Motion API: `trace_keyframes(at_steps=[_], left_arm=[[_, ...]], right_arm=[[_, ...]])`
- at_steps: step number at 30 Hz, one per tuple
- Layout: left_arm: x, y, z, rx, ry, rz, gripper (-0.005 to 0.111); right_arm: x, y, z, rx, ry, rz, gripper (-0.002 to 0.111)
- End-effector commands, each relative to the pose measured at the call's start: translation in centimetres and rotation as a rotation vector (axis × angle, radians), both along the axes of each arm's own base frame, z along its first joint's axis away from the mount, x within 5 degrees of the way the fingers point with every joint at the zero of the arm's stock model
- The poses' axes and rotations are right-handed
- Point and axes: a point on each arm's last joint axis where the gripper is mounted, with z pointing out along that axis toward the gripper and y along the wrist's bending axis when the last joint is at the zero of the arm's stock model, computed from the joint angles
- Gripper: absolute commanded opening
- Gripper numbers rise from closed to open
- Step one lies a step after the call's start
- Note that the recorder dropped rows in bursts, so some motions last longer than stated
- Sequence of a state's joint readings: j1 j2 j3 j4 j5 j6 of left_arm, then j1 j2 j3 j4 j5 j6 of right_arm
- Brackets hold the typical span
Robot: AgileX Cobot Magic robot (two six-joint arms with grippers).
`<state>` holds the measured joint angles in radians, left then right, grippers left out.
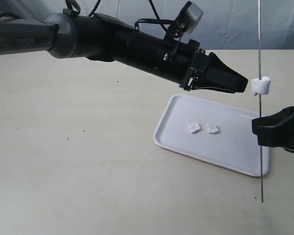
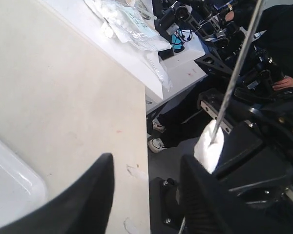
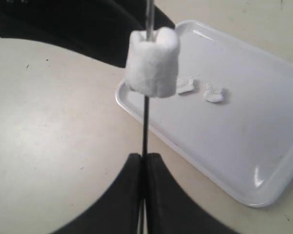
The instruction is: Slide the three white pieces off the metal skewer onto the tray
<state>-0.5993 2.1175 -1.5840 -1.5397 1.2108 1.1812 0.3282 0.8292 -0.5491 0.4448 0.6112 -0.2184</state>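
The metal skewer (image 1: 260,58) stands upright at the right, pinched by my right gripper (image 1: 258,131), which is shut on it (image 3: 145,126). One white piece (image 1: 260,86) is threaded on the skewer above the right gripper (image 3: 145,157), seen large in the right wrist view (image 3: 152,61). Two other white pieces (image 1: 194,128) (image 1: 212,129) lie on the white tray (image 1: 235,156). My left gripper (image 1: 242,83) is open, its tips just left of the threaded piece (image 2: 208,150), which sits beside one fingertip (image 2: 190,168), not between the jaws.
The tray (image 3: 263,161) lies on a beige table (image 1: 68,161). The table's edge (image 2: 145,146) shows in the left wrist view, with a second table of plastic bags (image 2: 132,24) and equipment beyond it.
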Motion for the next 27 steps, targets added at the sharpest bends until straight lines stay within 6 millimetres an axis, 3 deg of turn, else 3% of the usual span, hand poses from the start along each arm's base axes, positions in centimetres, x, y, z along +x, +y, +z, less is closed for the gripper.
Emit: trace_keyframes(at_steps=[1, 27], left_arm=[[-0.18, -0.08, 0.83, -0.041, 0.013, 0.005, 0.042], [-0.10, -0.13, 1.03, -0.061, 0.024, 0.016, 0.042]], right_arm=[[0.21, 0.07, -0.05, -0.012, 0.004, 0.010, -0.001], [0.79, -0.03, -0.20, -0.043, -0.024, 0.001, -0.001]])
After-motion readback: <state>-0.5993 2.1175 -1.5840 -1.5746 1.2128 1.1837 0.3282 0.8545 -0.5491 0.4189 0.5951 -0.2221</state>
